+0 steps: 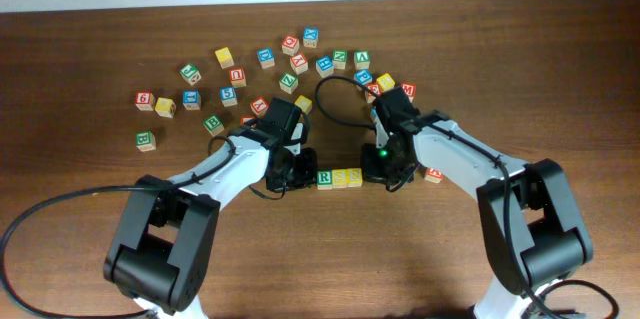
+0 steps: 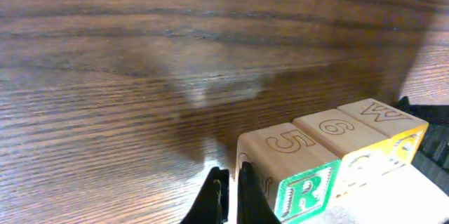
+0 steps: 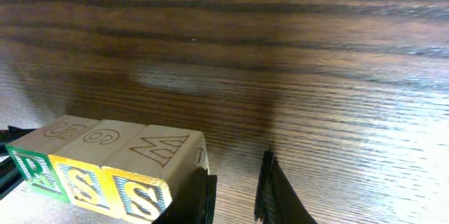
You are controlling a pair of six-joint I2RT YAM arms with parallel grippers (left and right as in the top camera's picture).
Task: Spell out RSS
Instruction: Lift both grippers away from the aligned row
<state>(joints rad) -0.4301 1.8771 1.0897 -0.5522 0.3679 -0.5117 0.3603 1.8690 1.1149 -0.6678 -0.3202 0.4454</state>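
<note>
Left hand (image 2: 232, 197): fingers almost together, nothing gripped, one finger against the R block (image 2: 303, 190). Right hand (image 3: 235, 190): fingers slightly apart, empty, one finger beside the end S block (image 3: 144, 197). The middle S block (image 3: 84, 180) completes the row, at centre of the overhead frame on the bench (image 1: 80, 259).

The lower edge cuts off the R block (image 2: 302, 194)

R block (image 1: 324, 177) — green | S blocks (image 1: 340, 177) — yellow | touching row, seemingly straight
</note>
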